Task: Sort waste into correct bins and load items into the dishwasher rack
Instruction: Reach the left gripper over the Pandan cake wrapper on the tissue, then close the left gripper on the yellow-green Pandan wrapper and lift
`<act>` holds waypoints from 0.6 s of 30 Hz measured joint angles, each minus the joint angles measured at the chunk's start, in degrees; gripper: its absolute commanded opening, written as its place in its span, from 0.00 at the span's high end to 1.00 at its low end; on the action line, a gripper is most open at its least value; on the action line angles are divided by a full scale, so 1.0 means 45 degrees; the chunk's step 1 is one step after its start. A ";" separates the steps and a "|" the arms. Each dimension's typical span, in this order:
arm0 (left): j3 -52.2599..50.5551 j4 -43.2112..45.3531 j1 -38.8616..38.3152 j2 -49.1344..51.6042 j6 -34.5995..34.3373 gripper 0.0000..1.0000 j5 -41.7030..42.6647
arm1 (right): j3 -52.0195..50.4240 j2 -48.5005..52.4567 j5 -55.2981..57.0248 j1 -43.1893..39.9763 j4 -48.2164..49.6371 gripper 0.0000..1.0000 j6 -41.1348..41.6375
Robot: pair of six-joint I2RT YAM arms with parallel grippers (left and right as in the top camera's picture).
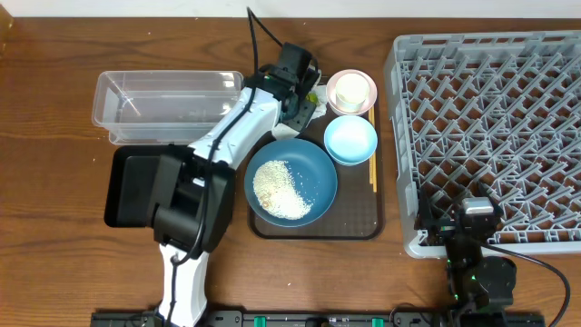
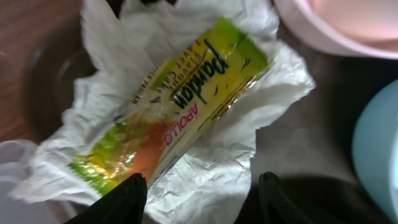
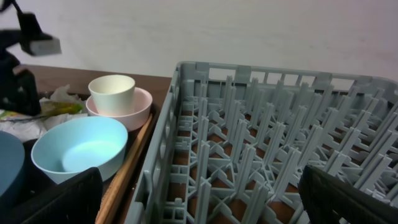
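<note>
Left hand (image 2: 202,196) is seen spread open, nothing gripped; snack wrapper (image 2: 180,99) is laid on the napkin (image 2: 217,168) just ahead of it. Right hand (image 3: 199,198) is held wide open, dishwasher rack (image 3: 261,143) directly ahead, light-blue bowl (image 3: 81,152) to its left.

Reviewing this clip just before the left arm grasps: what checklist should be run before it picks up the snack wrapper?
1. Left gripper open: ok, fingers apart with nothing between them.
2. Snack wrapper exposed: ok, it lies on top of the crumpled napkin.
3. Wrapper between the fingers: not ok, it lies ahead of the fingertips.
4. Grasp would take the wrapper alone: cannot tell, the napkin sits directly beneath.
5. Clear tub ready to receive: ok, nothing shows inside it.
6. Right gripper out of the way: ok, open and parked at the dishwasher rack.
</note>
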 measured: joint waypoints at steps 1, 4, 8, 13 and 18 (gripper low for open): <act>0.0000 0.0039 0.0000 0.0126 0.0000 0.39 0.0000 | 0.0000 0.0000 0.0005 0.0000 0.0005 0.01 0.0000; 0.0000 0.0214 0.0000 0.0427 0.0005 0.39 0.0000 | 0.0000 0.0000 0.0000 0.0000 0.0000 0.01 0.0000; 0.0000 0.0534 0.0000 0.0534 0.0068 0.44 0.0000 | 0.0000 0.0000 0.0000 0.0000 0.0005 0.01 0.0005; 0.0000 0.0908 0.0000 0.0534 0.0185 0.49 -0.0073 | 0.0000 0.0000 0.0000 0.0000 0.0000 0.01 0.0000; 0.0000 0.0991 0.0005 0.0539 0.0189 0.49 -0.0330 | 0.0000 0.0000 0.0000 0.0000 0.0000 0.01 0.0000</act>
